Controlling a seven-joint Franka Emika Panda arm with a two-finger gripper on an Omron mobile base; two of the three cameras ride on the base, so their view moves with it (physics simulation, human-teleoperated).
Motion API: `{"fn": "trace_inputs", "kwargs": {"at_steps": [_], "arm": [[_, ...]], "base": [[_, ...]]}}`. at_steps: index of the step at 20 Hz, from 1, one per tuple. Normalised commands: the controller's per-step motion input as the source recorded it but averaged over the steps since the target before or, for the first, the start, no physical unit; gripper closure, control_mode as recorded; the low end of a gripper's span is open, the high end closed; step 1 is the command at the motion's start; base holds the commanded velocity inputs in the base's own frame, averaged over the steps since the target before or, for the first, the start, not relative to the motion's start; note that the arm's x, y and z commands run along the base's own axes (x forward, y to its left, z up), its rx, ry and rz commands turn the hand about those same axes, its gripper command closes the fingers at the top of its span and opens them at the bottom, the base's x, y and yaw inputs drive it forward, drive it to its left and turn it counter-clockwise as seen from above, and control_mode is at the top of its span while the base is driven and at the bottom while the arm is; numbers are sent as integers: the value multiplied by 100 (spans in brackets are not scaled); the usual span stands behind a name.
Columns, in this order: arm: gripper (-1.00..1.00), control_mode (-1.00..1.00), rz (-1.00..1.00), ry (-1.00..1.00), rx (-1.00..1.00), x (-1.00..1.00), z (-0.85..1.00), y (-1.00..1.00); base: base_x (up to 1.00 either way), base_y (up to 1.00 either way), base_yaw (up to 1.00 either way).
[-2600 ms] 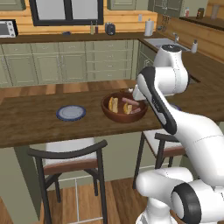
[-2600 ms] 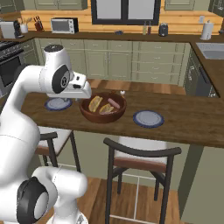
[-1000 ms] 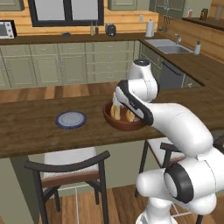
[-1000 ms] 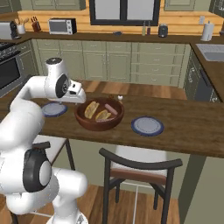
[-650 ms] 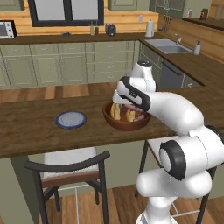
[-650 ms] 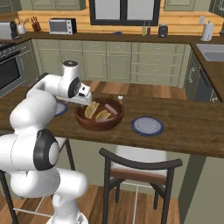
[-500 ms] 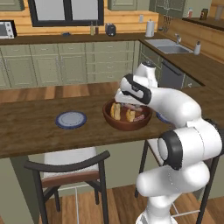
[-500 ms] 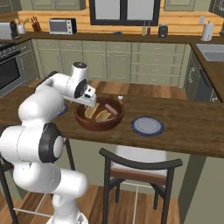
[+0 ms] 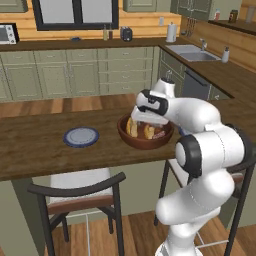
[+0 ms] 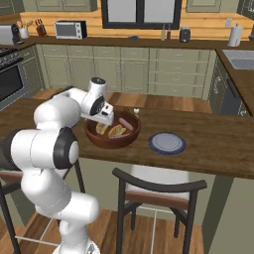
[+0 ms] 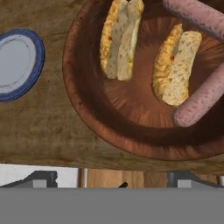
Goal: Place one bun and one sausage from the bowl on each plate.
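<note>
Bowl (image 11: 87, 118) open on top, my gripper over it; rim wall is the only barrier. Inside: two buns (image 11: 120, 37) w/ a gap between, sausages (image 11: 203, 98) crowd one side. Surface (image 9: 30, 145) bare btwn bowl and plate (image 9: 81, 136), same toward other plate (image 10: 167, 143). Chair backs (image 10: 158, 184) sit below the surface edge.

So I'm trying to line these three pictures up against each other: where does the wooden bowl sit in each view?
Left base view: the bowl sits on the counter right of centre, partly behind the arm.
Right base view: the bowl sits left of centre, beside the arm.
Hand view: the bowl takes up the right and centre, with buns and sausages inside.
Shared landmark: the blue-grey plate, left of the bowl in the left base view and the hand view.
</note>
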Motion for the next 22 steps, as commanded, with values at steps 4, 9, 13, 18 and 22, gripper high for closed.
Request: {"fn": "trace_inputs", "kwargs": {"at_steps": [4,9,13,18,22], "arm": [[-100,-100,0,-1,0,21,-24,0],[-100,-100,0,0,0,23,-6,0],[-100,-100,0,0,0,23,-2,1],[-100,-100,0,0,0,16,-6,0],[-100,-100,0,0,0,29,-3,0]], "base": [[0,0,0],[0,0,0],[0,0,0],[0,0,0],[0,0,0]]}}
